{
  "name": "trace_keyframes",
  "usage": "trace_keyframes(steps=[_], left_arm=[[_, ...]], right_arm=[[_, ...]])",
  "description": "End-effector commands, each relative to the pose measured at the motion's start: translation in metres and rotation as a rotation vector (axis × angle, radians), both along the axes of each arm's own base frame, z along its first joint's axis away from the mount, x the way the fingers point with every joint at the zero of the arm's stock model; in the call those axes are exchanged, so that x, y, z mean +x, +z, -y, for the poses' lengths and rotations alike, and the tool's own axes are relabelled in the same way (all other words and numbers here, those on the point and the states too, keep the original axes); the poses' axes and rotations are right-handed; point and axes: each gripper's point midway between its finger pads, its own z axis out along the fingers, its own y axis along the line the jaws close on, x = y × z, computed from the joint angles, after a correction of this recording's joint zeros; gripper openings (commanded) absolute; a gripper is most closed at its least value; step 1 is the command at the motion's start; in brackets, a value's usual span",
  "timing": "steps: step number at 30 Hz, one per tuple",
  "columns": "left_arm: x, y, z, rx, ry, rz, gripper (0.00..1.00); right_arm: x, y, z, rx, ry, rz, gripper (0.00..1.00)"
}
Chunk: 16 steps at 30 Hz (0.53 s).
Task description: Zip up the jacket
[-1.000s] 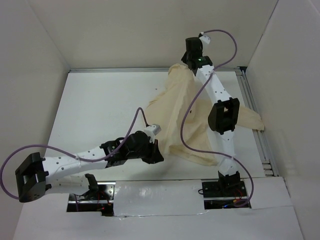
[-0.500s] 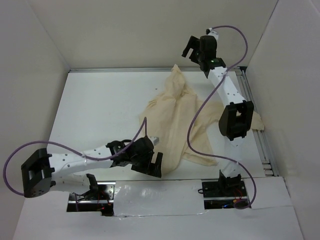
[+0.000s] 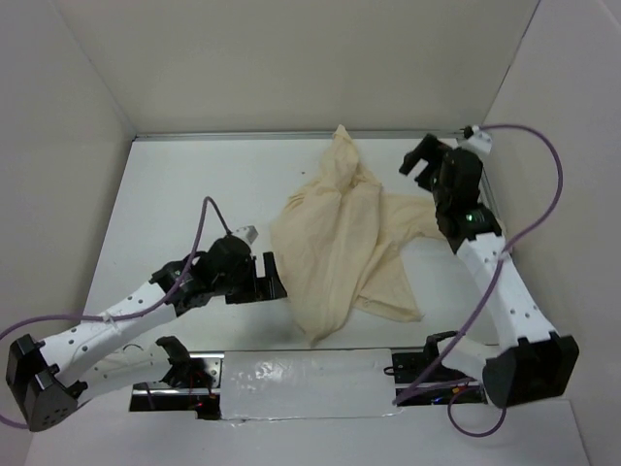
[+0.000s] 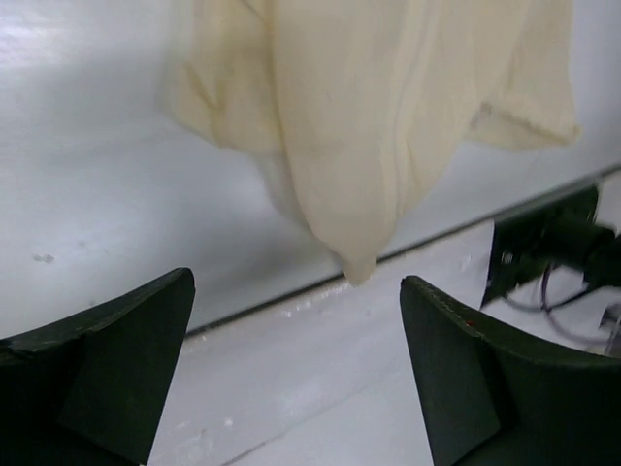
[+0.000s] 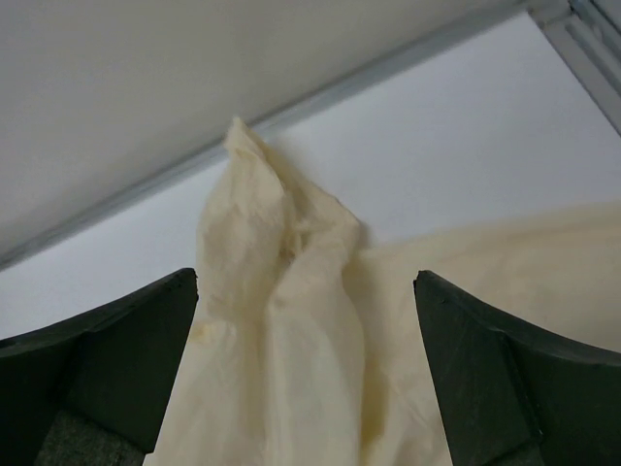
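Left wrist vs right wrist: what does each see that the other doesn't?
Left wrist only: the jacket tapering to its near pointed end by the front edge of the table, and a black mount with wires beyond it. Right wrist only: the jacket's far peak close to the back wall, plus a metal rail at upper right. Both: cream jacket on the white table, framed by open fingers, left gripper and right gripper holding nothing.

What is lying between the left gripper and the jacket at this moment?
Only a narrow strip of bare table separates the left gripper from the jacket. The top external view shows it; the left wrist view agrees.
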Motion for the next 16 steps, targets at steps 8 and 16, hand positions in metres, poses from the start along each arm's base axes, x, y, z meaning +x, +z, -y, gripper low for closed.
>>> trace_keyframes(steps=[8,16], left_arm=[[0.078,0.048,-0.053,-0.055,0.239,0.131,0.99],[0.08,0.066,-0.066,-0.137,0.262,0.224,0.99]], right_arm=[[-0.1,-0.066,0.029,0.09,-0.147,-0.005,1.0],[-0.128,-0.057,0.043,0.115,-0.201,0.051,1.0]])
